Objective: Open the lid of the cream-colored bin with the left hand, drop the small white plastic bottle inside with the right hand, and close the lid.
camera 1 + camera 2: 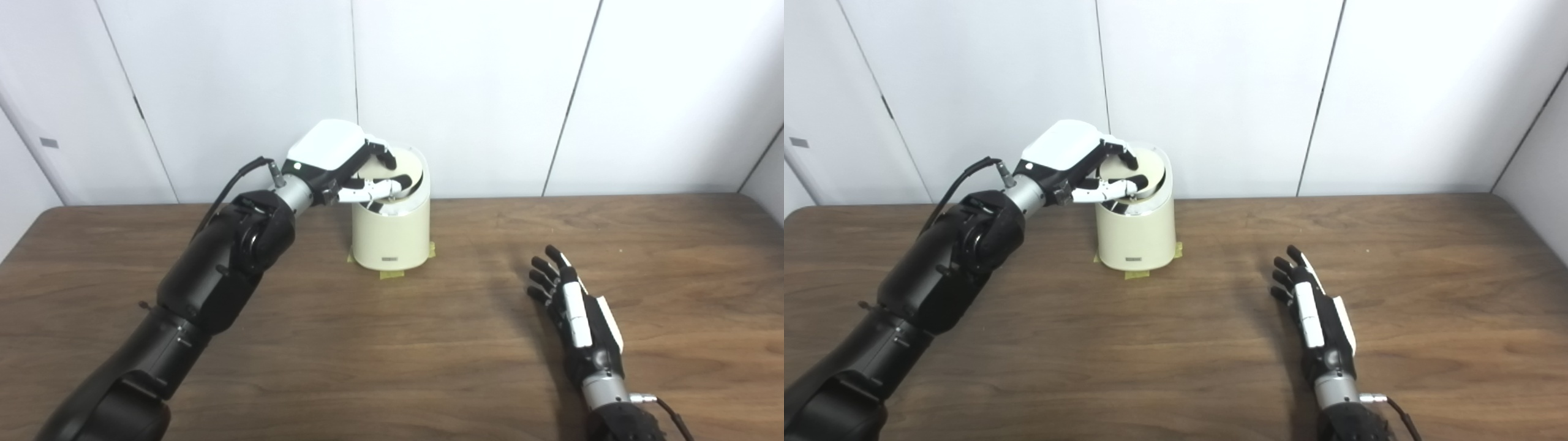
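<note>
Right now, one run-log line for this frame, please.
left hand on tilted lid | bin on table | right hand open, resting | bottle not visible

Left hand (343,162) at the cream bin's (392,236) raised lid (409,171); right hand (576,309) empty, fingers (545,275) spread.
</note>
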`<move>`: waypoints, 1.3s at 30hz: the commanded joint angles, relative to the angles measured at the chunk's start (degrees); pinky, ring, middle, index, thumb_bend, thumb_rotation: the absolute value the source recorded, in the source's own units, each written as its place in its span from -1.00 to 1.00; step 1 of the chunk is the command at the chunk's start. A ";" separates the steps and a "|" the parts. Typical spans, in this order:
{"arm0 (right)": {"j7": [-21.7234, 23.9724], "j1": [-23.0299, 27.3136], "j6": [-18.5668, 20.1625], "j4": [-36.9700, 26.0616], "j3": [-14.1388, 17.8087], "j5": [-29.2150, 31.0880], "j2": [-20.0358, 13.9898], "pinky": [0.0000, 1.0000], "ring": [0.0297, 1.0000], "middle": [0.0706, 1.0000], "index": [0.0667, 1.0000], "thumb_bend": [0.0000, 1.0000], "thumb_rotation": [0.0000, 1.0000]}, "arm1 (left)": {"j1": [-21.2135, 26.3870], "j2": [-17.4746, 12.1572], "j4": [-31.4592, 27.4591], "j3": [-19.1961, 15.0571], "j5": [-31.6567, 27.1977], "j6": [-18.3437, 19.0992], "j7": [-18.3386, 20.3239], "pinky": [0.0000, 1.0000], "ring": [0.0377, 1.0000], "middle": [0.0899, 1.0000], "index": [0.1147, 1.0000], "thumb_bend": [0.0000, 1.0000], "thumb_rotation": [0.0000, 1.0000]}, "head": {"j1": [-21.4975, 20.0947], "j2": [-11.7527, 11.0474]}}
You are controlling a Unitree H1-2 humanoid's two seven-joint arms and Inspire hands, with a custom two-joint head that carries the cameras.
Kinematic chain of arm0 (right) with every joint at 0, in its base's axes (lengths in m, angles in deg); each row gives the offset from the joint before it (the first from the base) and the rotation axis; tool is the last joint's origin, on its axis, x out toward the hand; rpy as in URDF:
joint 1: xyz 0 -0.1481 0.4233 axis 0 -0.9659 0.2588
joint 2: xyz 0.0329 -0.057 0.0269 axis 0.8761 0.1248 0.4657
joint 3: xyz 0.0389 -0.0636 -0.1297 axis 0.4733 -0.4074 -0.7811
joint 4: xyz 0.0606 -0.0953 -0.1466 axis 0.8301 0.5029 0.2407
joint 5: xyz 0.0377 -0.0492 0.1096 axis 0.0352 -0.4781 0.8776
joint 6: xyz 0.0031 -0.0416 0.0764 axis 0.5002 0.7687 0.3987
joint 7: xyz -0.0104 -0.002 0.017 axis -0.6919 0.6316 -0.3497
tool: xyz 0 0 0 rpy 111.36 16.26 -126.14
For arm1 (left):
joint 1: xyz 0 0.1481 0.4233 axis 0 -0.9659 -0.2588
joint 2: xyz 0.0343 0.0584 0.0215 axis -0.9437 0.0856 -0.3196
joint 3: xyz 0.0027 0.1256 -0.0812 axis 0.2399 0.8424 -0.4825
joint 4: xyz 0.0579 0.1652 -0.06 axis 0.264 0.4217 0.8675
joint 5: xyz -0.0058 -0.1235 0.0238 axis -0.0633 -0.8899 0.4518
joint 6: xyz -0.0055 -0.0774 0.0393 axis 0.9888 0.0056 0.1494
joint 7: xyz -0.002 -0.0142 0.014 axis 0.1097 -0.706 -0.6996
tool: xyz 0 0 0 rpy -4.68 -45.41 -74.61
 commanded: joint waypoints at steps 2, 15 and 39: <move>-0.11 1.59 -0.96 -1.37 0.33 -0.40 -0.47 0.69 0.76 0.75 0.86 0.21 0.92 | 0.68 -1.65 -2.66 0.51 3.61 -0.71 -1.69 0.47 0.51 0.39 0.30 0.12 0.97 | -0.16 0.29; -0.40 1.25 1.73 -3.38 0.09 -1.44 -0.48 0.71 0.77 0.71 0.86 0.24 0.94 | -3.11 -3.29 -9.49 2.06 11.81 -1.66 -1.12 0.75 0.53 0.40 0.35 0.05 0.97 | -0.50 1.55; -1.43 0.89 3.49 -5.36 0.14 -3.59 -0.60 0.65 0.74 0.69 0.86 0.19 1.00 | -3.84 -4.25 -6.46 6.00 21.12 -3.54 -2.66 0.90 0.67 0.52 0.34 0.01 0.98 | -0.53 3.13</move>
